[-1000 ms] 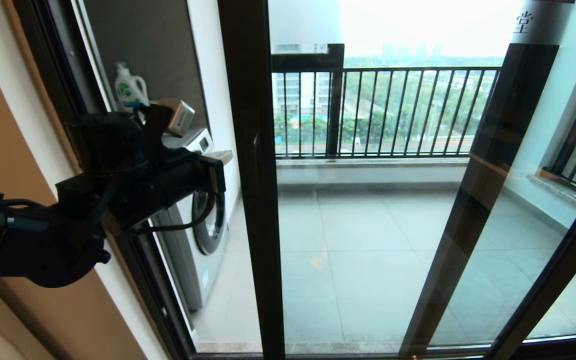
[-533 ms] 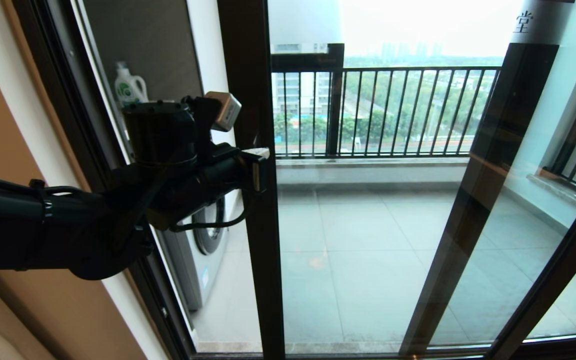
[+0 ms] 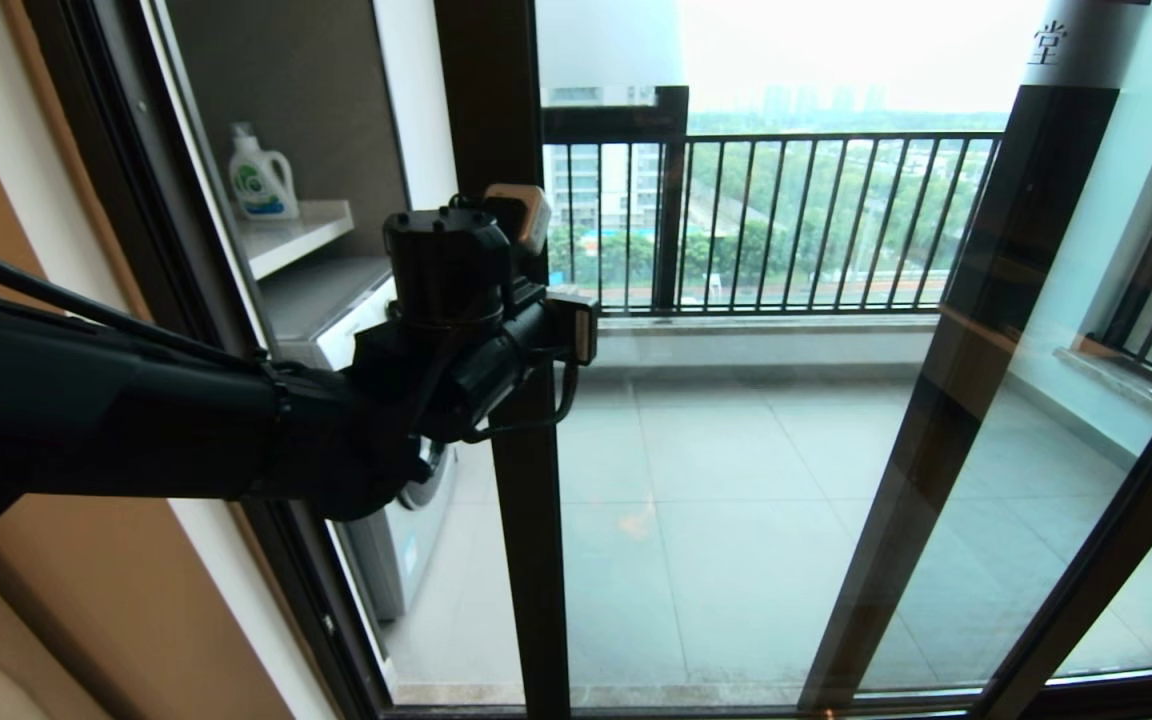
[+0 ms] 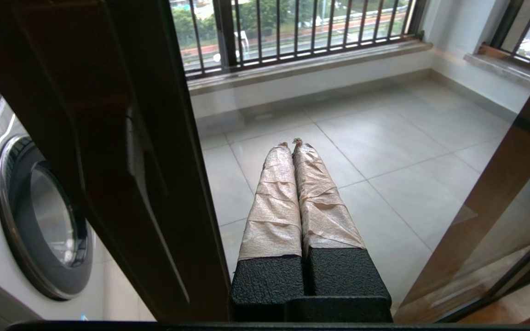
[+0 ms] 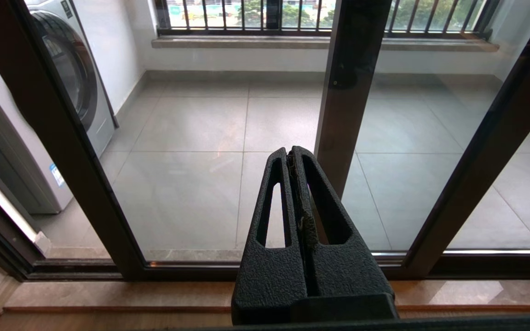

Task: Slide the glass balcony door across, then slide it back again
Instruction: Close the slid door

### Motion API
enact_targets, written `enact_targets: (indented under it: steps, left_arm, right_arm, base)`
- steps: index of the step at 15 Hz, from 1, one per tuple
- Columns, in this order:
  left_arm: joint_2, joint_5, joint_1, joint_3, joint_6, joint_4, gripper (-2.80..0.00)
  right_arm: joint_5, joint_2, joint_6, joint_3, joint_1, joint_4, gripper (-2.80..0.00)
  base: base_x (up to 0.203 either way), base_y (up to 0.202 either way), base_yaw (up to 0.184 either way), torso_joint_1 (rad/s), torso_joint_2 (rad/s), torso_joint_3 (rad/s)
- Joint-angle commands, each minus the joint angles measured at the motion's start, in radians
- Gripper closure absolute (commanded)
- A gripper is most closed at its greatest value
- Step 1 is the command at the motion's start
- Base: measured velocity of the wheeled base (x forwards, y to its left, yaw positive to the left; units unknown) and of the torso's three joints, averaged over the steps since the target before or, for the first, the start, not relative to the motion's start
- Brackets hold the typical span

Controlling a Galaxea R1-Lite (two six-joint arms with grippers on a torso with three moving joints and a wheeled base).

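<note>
The glass balcony door (image 3: 736,450) stands partly slid open, its dark left stile (image 3: 526,560) about a third of the way in from the left. My left gripper (image 3: 584,330) is at handle height, just right of that stile and in front of the glass. The arm hides the handle in the head view. In the left wrist view the taped fingers (image 4: 311,193) are pressed together with nothing between them, beside the stile (image 4: 108,138) and its black handle (image 4: 141,151). My right gripper (image 5: 291,152) is shut and empty, held low before the door's bottom rail (image 5: 177,269).
Left of the stile the opening shows a washing machine (image 3: 406,540), a shelf (image 3: 296,235) and a detergent bottle (image 3: 261,175). A second framed panel (image 3: 966,400) stands at the right. Beyond the glass are the tiled balcony floor (image 3: 716,520) and black railing (image 3: 786,220).
My left arm has swung right, from in front of the opening across the stile to the glass beside it. The door's stile has stayed where it was.
</note>
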Motion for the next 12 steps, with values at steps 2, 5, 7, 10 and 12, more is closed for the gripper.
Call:
enact_targets:
  steps: [2,5,7,10,12]
  left_arm:
    - [0.040,0.013,-0.020,-0.018,0.001,-0.003,0.00]
    - [0.012,0.023,-0.019,0.013,0.003,-0.001,0.00]
    - [0.000,0.029,-0.013,0.021,0.006,0.005,0.00]
    - [0.008,0.042,0.009,0.006,0.018,0.021,0.00]
    - [0.018,0.042,0.024,-0.013,0.019,0.021,0.00]
  right_arm:
    - [0.001,0.002,0.000,0.000,0.000,0.000,0.00]
    - [0.001,0.002,0.000,0.000,0.000,0.000,0.00]
    - [0.001,0.002,0.000,0.000,0.000,0.000,0.00]
    - [0.001,0.002,0.000,0.000,0.000,-0.001,0.00]
    - [0.001,0.002,0.000,0.000,0.000,0.000,0.00]
  base:
    - [0.000,0.000,0.000,0.000,0.00,0.000]
    - [0.000,0.000,0.000,0.000,0.00,0.000]
    - [0.000,0.000,0.000,0.000,0.00,0.000]
    - [0.000,0.000,0.000,0.000,0.00,0.000]
    - [0.000,0.000,0.000,0.000,0.00,0.000]
